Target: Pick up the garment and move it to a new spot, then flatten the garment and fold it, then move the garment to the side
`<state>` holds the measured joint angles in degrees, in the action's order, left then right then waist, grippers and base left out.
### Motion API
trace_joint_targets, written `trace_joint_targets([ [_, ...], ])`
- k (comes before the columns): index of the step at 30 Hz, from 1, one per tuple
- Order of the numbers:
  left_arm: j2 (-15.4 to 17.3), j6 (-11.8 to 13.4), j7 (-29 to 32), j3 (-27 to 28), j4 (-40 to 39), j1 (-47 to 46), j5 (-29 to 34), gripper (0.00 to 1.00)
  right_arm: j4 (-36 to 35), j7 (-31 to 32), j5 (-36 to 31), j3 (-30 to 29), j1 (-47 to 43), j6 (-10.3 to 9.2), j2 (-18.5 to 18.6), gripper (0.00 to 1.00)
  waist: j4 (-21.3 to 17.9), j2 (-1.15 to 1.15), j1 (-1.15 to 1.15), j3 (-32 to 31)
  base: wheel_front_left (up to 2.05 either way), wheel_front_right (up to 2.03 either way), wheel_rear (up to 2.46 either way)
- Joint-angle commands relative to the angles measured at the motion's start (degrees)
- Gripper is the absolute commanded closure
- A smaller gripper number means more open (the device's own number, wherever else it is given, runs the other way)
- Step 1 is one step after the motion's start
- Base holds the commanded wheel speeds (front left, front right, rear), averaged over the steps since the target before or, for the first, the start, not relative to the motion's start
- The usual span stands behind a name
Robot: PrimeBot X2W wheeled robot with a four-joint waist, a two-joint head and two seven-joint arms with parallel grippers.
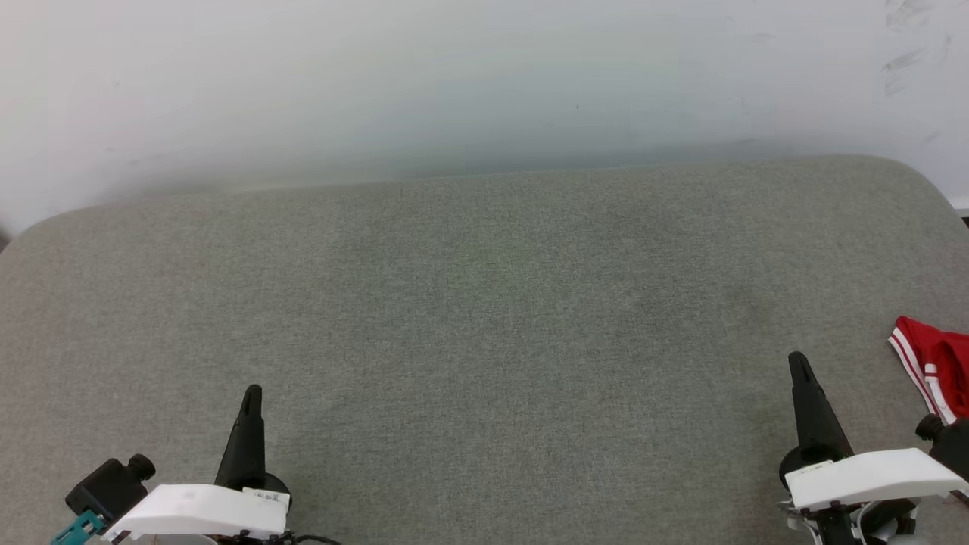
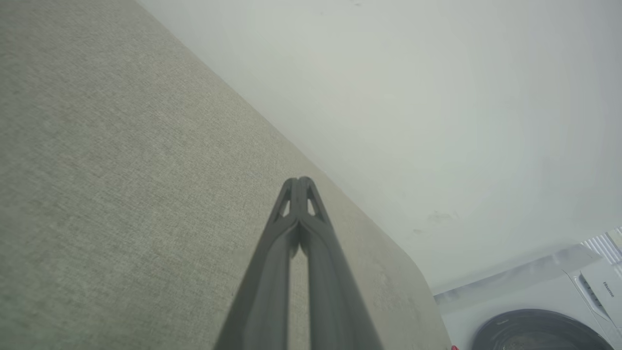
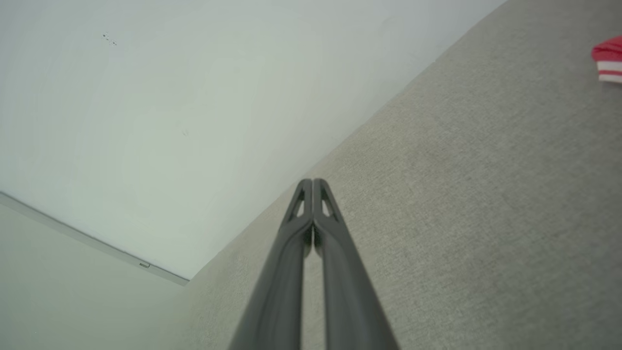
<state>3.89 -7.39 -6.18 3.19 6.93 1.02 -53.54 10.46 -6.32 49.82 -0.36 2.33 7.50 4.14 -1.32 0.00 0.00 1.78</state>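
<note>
You will find the shirt (image 1: 936, 362) at the far right edge of the head view. It lies on the grey cushion (image 1: 484, 318), near the right claw (image 1: 796, 358) and off to its right, not touching it. What shows is bunched red cloth with a band of red and white stripes along its left border. In the right wrist view the shirt (image 3: 609, 59) is a small red lump with white stripes at the upper right, well apart from the fingers.

Your right claw (image 3: 312, 182) is fully closed. In its wrist view the two dark fingers meet at the tips, with only a thin slit lower down, and they grip nothing. The left claw (image 1: 253, 390) sits at the lower left of the head view, far from the shirt. In its own wrist view the left claw (image 2: 299, 181) is closed tip to tip in the same way and is also empty. Both point across bare cushion toward the white wall (image 1: 484, 83). Neither tip touches the fabric.

The picture edge cuts off most of the shirt in both views, so its print, its sleeves and its overall lie cannot be made out. In the head view a dark part of the right arm covers the shirt's lower end. At the lower right of the left wrist view there is a white appliance (image 2: 539, 330) with a round dark door, blurred and cropped. A red speck at the bottom edge there is too small to identify.
</note>
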Motion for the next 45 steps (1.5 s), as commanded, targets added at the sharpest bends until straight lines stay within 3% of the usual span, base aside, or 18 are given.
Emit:
trace_joint_targets([
  [1,0.5,-0.1,0.4,0.1,-0.3,-1.4,-1.9,1.00,-0.4,0.5,2.1,-0.2,1.8,0.00,0.5,1.00,0.0,0.00,0.00,0.0,0.00,0.00,0.00],
  [45,0.4,-0.1,7.1,0.9,4.2,-5.3,-25.8,1.00,2.0,7.1,28.3,-2.6,3.2,-0.01,0.4,1.00,0.7,0.00,0.00,-0.9,0.00,0.00,0.00],
])
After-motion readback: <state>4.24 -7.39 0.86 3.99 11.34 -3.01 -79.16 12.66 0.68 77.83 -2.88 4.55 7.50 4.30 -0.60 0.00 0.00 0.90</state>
